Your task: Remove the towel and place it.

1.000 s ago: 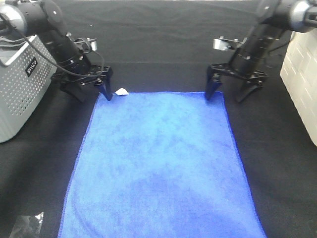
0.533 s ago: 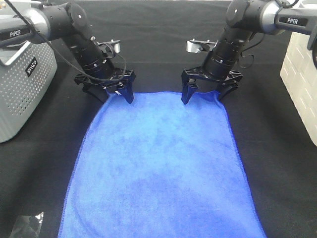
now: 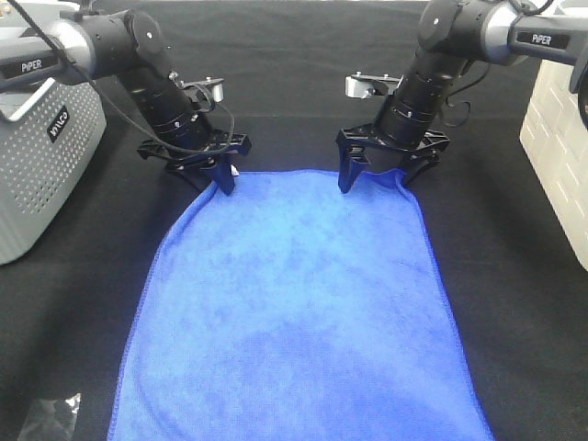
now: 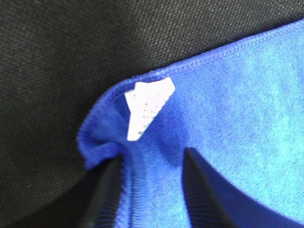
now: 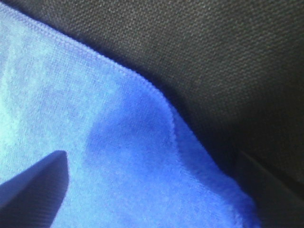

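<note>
The royal-blue towel [image 3: 294,303] lies flat on the black table cloth [image 3: 514,303]. My left gripper [image 3: 223,182] is at its far left corner, fingers drawn together on the bunched cloth. In the left wrist view the towel [image 4: 237,109] is puckered between the fingers of the left gripper [image 4: 152,190], just below the white tag [image 4: 147,107]. My right gripper [image 3: 375,179] is open over the far right corner. In the right wrist view the right gripper [image 5: 152,190] has its fingers spread wide either side of the towel's corner [image 5: 95,118].
A grey perforated basket [image 3: 37,156] stands at the left edge. A white bin [image 3: 556,119] stands at the right edge. A scrap of clear plastic [image 3: 46,418] lies at the front left.
Both grippers moved inward onto the towel's far corners. The left gripper's fingers then closed on the far left corner, bunching it. The right gripper stayed open.
</note>
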